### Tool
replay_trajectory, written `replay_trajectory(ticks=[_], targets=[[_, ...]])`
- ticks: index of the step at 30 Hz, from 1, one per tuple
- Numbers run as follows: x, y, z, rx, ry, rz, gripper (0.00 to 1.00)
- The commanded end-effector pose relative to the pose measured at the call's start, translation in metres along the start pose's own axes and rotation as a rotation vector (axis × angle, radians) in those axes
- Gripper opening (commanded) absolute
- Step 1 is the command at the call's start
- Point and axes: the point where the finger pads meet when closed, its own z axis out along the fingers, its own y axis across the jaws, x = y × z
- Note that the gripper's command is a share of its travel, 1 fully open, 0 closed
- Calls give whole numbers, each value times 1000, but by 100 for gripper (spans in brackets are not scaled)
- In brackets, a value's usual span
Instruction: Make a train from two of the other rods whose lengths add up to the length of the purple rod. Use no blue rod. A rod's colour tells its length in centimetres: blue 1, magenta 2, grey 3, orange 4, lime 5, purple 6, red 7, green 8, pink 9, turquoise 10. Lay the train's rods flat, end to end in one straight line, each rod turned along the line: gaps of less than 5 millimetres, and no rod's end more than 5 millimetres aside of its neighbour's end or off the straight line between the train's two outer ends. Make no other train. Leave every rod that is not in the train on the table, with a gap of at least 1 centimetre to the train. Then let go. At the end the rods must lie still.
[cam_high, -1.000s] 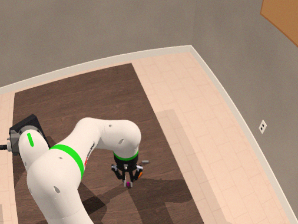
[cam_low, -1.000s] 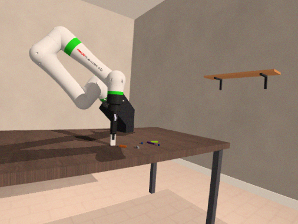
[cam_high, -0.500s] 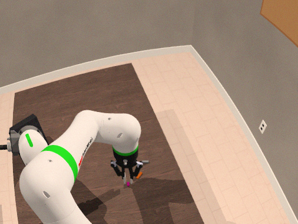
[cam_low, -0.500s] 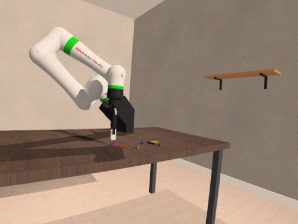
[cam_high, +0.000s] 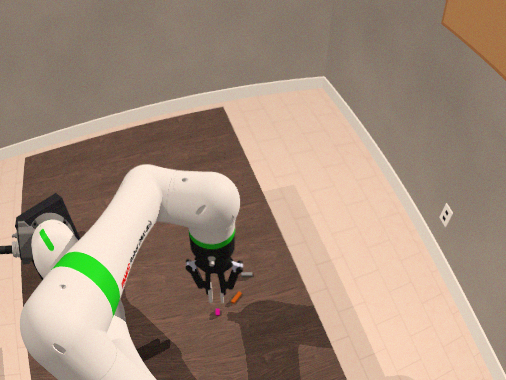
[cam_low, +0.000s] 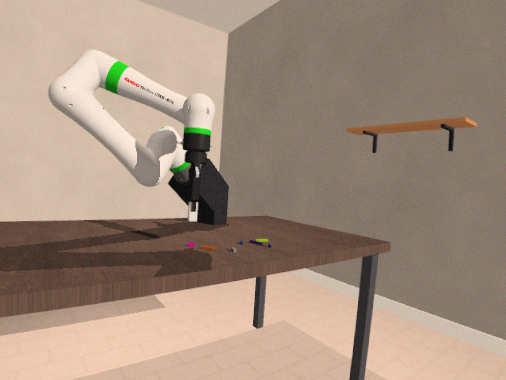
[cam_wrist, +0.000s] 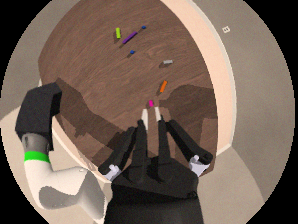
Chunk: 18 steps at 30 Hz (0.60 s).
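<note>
Magenta rod (cam_high: 217, 311): one, and you will find it flat on the table (cam_high: 150, 135), below and just ahead of the fingertips, touched by nothing.
Orange rod (cam_high: 236, 296): one, near the magenta one but not in line with it; a small gap shows between their ends.
Grey rod (cam_high: 246, 274): one, a little further along, nearer the long edge beside the tiled floor.
Lime rod (cam_wrist: 117, 32): one, well apart from those three.
Purple rod (cam_wrist: 127, 39): one, lying just beside the lime one.
Blue rods: two (cam_wrist: 143, 28) (cam_wrist: 131, 52), both close to the purple one.
Gripper (cam_high: 216, 299): your fingers hang above the table, a narrow gap between them, pinching nothing.
</note>
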Motion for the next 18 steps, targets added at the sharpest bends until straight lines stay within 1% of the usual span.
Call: replay_trajectory(ticks=[1, 2, 18], targets=[[0, 0, -2, -1, 0, 0, 15], [0, 0, -2, -1, 0, 0, 100], [0, 0, -2, -1, 0, 0, 100]])
